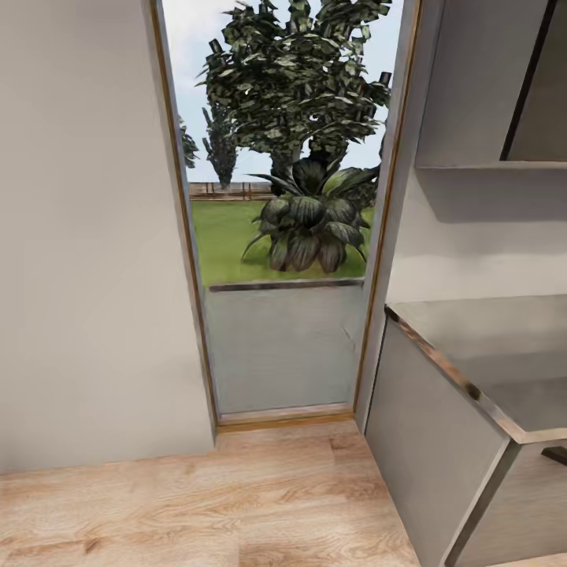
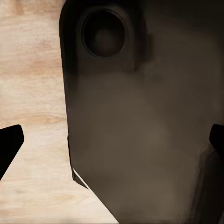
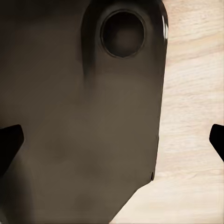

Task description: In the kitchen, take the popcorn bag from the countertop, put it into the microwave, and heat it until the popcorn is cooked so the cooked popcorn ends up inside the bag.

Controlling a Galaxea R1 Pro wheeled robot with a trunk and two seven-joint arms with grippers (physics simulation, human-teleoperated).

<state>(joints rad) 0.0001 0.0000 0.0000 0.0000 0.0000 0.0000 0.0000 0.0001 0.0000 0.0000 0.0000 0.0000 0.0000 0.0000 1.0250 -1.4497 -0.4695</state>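
The popcorn bag, the popcorn and the microwave are out of view. In the left wrist view my left gripper (image 2: pixel 112 144) is open, its dark fingertips (image 2: pixel 9 142) far apart at the picture's two sides, with nothing between them. Behind it are a dark part of my own body (image 2: pixel 140 140) and wooden floor (image 2: pixel 32 84). My right gripper (image 3: pixel 112 144) is open too and empty, its fingertips (image 3: pixel 9 142) spread wide over the same dark body part (image 3: pixel 84 130) and wooden floor (image 3: pixel 191 93).
Ahead in the head view is a tall glazed opening (image 1: pixel 283 236) with a wooden frame, with grass and a tree outside. A plain wall (image 1: pixel 87 236) stands at the left. A grey cabinet unit (image 1: pixel 441 425) with a flat top and a wall cabinet above it stands at the right. Light wood floor (image 1: pixel 236 504) lies in front.
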